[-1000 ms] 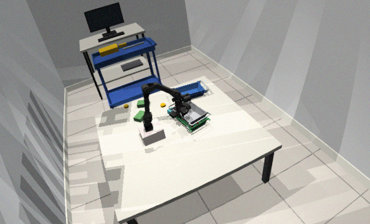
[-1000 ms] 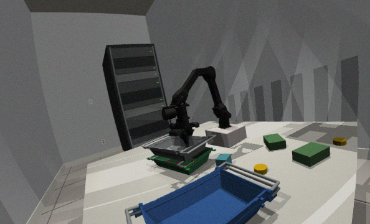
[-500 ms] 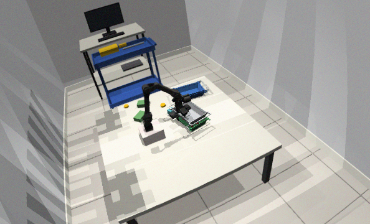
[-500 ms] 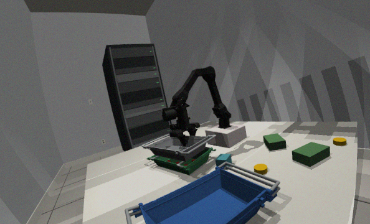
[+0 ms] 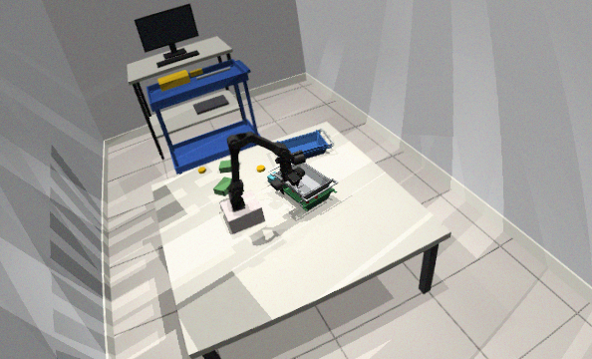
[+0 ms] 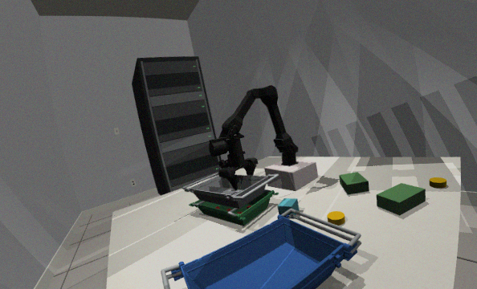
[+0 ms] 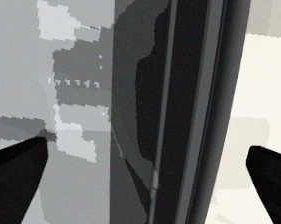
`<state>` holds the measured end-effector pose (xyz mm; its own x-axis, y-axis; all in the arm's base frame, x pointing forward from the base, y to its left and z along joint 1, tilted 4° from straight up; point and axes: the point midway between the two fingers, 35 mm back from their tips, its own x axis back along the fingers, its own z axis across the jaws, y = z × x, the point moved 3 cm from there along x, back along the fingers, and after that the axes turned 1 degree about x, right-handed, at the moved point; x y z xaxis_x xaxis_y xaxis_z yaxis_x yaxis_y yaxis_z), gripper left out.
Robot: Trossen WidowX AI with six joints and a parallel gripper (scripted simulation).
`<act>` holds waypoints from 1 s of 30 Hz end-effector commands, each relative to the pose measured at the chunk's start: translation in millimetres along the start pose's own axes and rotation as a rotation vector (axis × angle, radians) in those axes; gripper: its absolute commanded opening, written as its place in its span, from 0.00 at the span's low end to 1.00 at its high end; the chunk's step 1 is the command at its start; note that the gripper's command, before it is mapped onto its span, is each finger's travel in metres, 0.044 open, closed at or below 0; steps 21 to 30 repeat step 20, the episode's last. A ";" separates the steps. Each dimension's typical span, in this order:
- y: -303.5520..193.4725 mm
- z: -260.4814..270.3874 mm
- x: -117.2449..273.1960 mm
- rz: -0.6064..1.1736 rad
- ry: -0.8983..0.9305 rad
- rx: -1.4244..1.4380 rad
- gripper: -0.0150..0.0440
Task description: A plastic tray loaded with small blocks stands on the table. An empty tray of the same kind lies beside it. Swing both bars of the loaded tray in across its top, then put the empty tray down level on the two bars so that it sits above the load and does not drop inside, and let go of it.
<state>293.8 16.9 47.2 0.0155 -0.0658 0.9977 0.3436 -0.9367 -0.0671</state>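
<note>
The grey tray is empty and sits above the green tray, looking roughly level. No blocks show inside the green tray. A piece of wire bar shows under the grey tray; the rest of the green tray's bars is mostly hidden, so their contact with the grey tray cannot be seen fully. My gripper is open, with one finger inside the grey tray and the other outside its long wall on the arm's side. The wall runs between the fingers without being gripped.
A blue tray with bars out stands beyond the stack. A cyan block is close beside the green tray. Two green blocks and two yellow discs lie on the table.
</note>
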 end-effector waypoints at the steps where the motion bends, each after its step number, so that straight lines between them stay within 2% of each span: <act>1: 0.7 2.1 8.9 -0.001 0.003 0.001 1.00; 16: 0.0 2.1 105.0 -0.004 -0.003 0.002 1.00; 30: -0.4 1.3 109.5 -0.004 -0.003 0.002 1.00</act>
